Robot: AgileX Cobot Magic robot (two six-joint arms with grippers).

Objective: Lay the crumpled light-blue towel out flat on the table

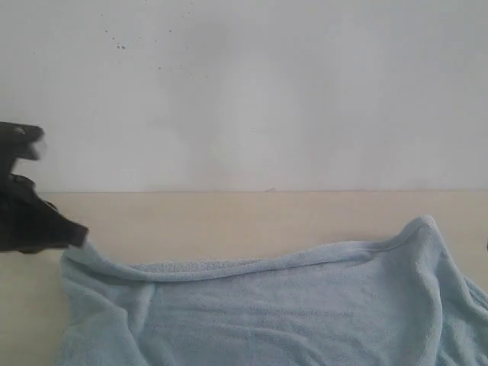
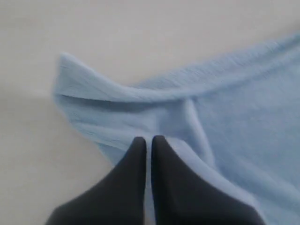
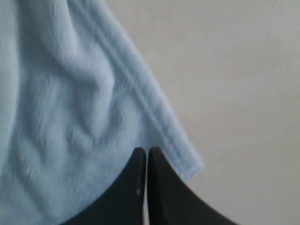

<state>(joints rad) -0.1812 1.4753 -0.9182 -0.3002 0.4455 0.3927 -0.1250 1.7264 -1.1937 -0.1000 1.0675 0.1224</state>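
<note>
- A rumpled light-blue towel [image 1: 290, 305] lay across the near part of the beige table [image 1: 229, 217].
- The dark left gripper [image 1: 76, 232] was above its left part.
- A white wall [image 1: 267, 91] stood behind.

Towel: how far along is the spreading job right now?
Done: left gripper and right gripper are shut and empty above the towel. In hand: nothing; its hem lies on the table. Left: folds and wrinkles show, so it isn't flat on the table yet.
</note>
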